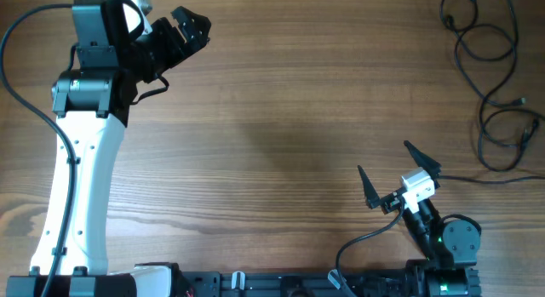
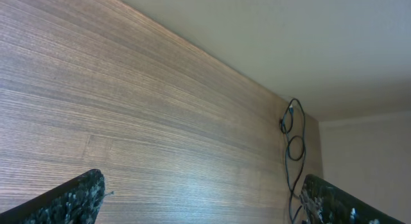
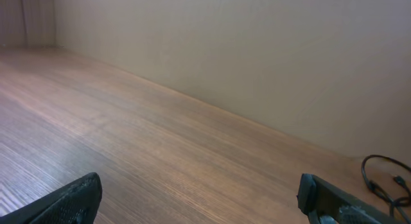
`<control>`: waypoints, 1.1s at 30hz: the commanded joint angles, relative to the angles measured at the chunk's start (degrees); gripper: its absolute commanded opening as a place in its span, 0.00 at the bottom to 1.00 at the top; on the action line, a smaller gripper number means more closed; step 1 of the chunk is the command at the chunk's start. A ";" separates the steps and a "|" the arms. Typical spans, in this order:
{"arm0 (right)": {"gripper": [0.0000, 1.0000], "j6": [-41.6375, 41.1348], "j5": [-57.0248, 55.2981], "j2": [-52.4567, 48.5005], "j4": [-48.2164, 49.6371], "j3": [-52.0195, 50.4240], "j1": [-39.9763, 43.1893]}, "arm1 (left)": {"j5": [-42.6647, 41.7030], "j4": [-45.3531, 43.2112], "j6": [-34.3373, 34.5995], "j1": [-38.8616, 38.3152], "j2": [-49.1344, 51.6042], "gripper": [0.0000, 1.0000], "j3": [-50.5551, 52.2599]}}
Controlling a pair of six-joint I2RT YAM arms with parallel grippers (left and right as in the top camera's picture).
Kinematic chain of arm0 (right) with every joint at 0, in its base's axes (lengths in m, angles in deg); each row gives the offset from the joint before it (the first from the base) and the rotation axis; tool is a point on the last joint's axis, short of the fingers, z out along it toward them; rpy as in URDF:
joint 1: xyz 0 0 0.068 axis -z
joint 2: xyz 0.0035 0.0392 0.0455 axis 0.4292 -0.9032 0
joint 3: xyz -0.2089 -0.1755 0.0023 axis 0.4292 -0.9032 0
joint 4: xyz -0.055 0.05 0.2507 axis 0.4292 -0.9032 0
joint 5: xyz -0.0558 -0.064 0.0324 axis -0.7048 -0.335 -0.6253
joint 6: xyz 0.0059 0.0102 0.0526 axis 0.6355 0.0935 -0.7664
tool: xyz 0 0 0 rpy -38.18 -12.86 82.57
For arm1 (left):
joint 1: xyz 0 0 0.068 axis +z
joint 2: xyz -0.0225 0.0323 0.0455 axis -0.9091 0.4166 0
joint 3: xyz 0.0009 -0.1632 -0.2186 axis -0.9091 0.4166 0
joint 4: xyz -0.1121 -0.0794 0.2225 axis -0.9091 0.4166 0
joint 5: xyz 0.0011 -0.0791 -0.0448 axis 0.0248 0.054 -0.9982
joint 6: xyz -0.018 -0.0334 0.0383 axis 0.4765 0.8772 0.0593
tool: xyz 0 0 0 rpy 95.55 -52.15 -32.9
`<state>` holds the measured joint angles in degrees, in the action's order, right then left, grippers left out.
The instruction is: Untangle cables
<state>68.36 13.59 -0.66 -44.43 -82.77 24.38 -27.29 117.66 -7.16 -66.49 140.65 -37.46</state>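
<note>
Black cables (image 1: 490,71) lie in tangled loops at the table's far right corner, running down the right edge. They also show in the left wrist view (image 2: 292,144) and at the right edge of the right wrist view (image 3: 385,172). My left gripper (image 1: 189,26) is open and empty at the far left, well away from the cables. My right gripper (image 1: 398,171) is open and empty near the front right, a short way left of and below the cable loops. Neither gripper touches a cable.
The wooden table (image 1: 281,135) spans the view. The left arm's white body (image 1: 81,169) runs along the left side. The right arm's base (image 1: 451,242) sits at the front right edge. A wall stands behind the table (image 3: 257,51).
</note>
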 commanded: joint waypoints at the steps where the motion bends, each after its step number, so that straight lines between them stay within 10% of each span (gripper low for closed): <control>1: 1.00 -0.87 1.33 0.15 0.26 -0.09 -0.24 | -0.09 -0.17 0.28 0.26 -0.33 1.00 -0.68; 14: 1.00 -0.85 1.33 0.15 0.26 -0.09 -0.24 | 0.61 1.73 -1.42 0.22 -0.85 1.00 -0.57; 19: 1.00 -0.85 1.33 0.15 0.26 -0.09 -0.24 | 0.76 0.96 -21.81 -0.85 -7.45 1.00 2.67; 28: 1.00 -0.85 1.33 0.15 0.26 -0.09 -0.24 | 1.03 -32.13 -30.75 0.37 -46.21 1.00 50.51; 33: 1.00 -0.85 1.33 0.15 0.26 -0.09 -0.24 | 2.60 -35.71 -31.63 0.37 -65.99 1.00 67.93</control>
<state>68.30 14.22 -0.82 -44.27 -82.77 24.38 -25.95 82.49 -36.84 -66.38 81.99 23.94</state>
